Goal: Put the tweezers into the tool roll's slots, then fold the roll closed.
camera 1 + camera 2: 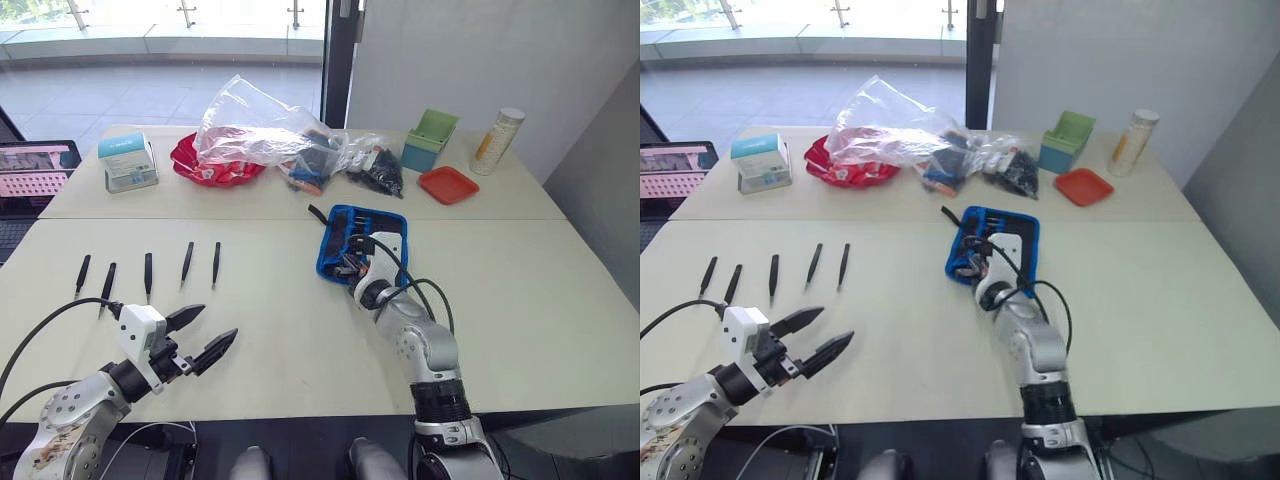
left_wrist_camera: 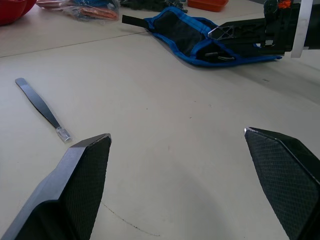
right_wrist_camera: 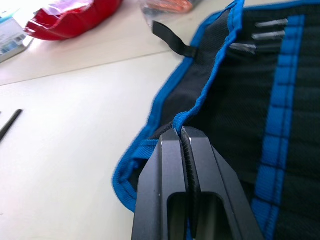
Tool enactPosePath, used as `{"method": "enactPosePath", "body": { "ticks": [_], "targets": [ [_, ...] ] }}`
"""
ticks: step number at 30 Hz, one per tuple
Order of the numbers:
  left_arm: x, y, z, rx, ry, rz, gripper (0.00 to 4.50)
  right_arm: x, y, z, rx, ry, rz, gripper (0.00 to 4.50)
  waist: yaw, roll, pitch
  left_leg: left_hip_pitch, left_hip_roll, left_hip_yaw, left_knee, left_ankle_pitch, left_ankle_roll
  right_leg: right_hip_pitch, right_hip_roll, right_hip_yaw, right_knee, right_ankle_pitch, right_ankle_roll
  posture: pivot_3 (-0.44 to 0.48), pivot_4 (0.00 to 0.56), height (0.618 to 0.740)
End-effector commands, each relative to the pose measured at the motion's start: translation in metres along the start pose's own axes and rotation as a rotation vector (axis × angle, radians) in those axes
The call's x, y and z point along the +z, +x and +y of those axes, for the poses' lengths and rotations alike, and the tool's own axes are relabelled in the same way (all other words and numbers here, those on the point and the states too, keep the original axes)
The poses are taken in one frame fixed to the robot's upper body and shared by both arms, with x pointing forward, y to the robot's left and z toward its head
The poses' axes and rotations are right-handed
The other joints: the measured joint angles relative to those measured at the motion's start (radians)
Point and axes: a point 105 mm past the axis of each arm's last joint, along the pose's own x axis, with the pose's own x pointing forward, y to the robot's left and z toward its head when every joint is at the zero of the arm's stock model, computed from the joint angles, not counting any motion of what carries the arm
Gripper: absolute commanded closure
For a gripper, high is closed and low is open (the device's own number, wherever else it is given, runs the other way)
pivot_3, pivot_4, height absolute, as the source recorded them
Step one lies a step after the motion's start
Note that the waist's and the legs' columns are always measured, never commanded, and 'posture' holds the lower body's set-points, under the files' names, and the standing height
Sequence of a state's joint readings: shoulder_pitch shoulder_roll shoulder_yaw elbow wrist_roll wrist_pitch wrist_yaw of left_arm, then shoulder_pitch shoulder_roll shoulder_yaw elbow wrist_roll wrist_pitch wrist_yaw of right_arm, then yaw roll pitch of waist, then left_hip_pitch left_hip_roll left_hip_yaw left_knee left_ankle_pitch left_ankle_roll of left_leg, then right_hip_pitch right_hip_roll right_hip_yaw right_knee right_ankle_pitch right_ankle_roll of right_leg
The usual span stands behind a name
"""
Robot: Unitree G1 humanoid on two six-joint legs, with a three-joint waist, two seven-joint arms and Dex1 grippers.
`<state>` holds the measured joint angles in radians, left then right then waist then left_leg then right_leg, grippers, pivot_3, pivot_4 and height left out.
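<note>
left eye view: two pale cream counters (image 1: 280, 330) butted together, seam running across, with a big window and a dark door post behind and a white wall off to the right. five black tweezers (image 1: 148, 272) lie in a row on the near counter, well left of the tool roll (image 1: 345, 232), apart from each other. the left tool (image 1: 203, 338) hovers just above the counter near the tweezers, fingers spread wide, nothing in them. the tool roll sits partly open near the middle, blue edging up, its short black strap (image 3: 172, 39) trailing toward the far counter. in the right wrist view the right tool (image 3: 182, 137) is clamped tight on the roll's blue edge, lifting a fold of it; silvery tips show tucked in the slots (image 3: 260, 35) beyond. on the far counter: a crumpled clear plastic bag (image 1: 255, 125), a red bowl (image 1: 215, 165), a small teal and white box (image 1: 130, 160), a green and blue tub (image 1: 430, 140), a red tray (image 1: 447, 184), a tall bottle (image 1: 497, 140).
</note>
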<state>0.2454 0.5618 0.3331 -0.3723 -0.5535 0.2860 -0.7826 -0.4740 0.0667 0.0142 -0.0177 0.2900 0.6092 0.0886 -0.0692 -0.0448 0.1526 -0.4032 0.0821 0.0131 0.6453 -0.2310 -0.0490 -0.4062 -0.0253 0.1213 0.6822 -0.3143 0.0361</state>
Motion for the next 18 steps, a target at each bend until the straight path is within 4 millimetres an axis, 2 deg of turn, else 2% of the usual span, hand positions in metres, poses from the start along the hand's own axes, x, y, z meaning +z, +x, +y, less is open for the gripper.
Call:
{"method": "enactPosePath", "body": {
  "ticks": [1, 9, 14, 18],
  "targets": [
    [0.006, 0.000, 0.003, 0.007, 0.021, -0.029, 0.00, 0.014, -0.004, 0.025, 0.132, -0.179, -0.006, 4.47, 0.000, 0.000, 0.000, 0.000, 0.000, 0.000, 0.000, 0.000, 0.000, 0.000, 0.000, 0.000, 0.000, 0.000, 0.000, 0.000, 0.150, 0.717],
    [0.005, 0.007, 0.002, -0.034, 0.027, -0.010, 0.00, 0.003, -0.020, 0.034, 0.310, -0.541, 0.114, 4.47, 0.001, 0.000, 0.000, -0.001, 0.000, -0.001, 0.000, 0.000, 0.000, 0.000, 0.000, -0.001, -0.001, 0.000, 0.000, 0.000, 0.150, 0.717],
    [0.005, 0.015, 0.001, -0.111, 0.046, 0.010, 0.00, -0.009, -0.047, 0.040, 0.458, -0.645, 0.197, 4.47, 0.005, 0.000, 0.000, -0.001, -0.001, -0.002, 0.000, 0.000, 0.000, 0.000, 0.000, -0.001, -0.001, 0.000, 0.000, 0.000, 0.150, 0.717],
    [0.010, 0.028, 0.001, -0.189, 0.078, 0.014, 0.00, -0.016, -0.066, 0.046, 0.581, -0.698, 0.249, 4.47, 0.008, 0.000, 0.000, -0.002, -0.001, -0.003, 0.001, 0.000, 0.000, 0.000, 0.000, -0.002, -0.001, 0.000, 0.000, 0.000, 0.150, 0.717]
  ]
}}
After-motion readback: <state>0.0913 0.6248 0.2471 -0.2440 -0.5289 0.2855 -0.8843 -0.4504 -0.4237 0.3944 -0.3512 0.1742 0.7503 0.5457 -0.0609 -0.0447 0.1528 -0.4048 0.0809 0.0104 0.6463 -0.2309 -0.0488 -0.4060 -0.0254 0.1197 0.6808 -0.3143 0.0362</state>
